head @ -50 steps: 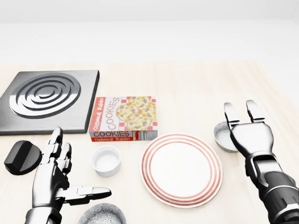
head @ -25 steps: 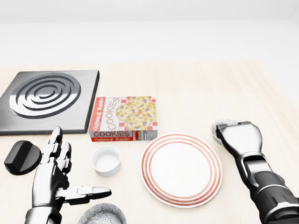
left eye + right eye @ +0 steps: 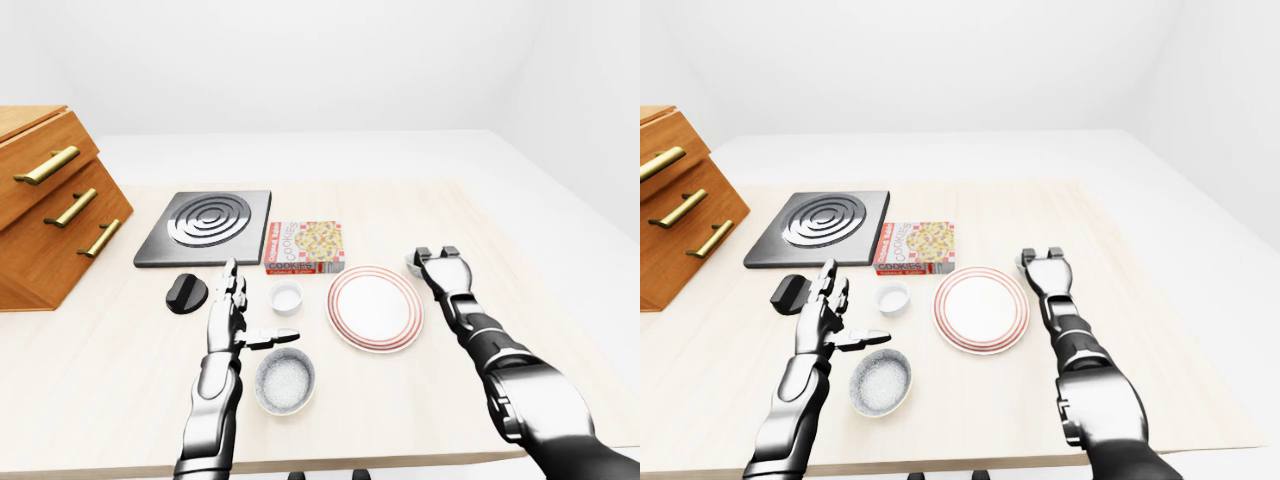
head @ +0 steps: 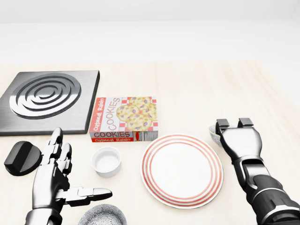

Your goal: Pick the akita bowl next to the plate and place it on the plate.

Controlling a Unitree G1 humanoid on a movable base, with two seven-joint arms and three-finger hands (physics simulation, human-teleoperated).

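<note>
My right hand (image 4: 240, 140) is curled shut on the bowl (image 4: 212, 133) right of the plate (image 4: 183, 168); left hand (image 4: 51, 176) spread open.

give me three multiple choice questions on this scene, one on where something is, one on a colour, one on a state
1. In the head view, the akita bowl lies:
A) left of the plate
B) right of the plate, under the right hand
C) on the plate

2. The plate's rings are:
A) blue
B) green
C) red-orange

3. The left hand is:
A) open, holding nothing
B) clenched in a fist
C) out of view

Answers:
1 B, only a sliver of the bowl shows beside the curled right hand.
2 C, red-orange rings circle the white plate.
3 A, it is spread with nothing in it.
</note>
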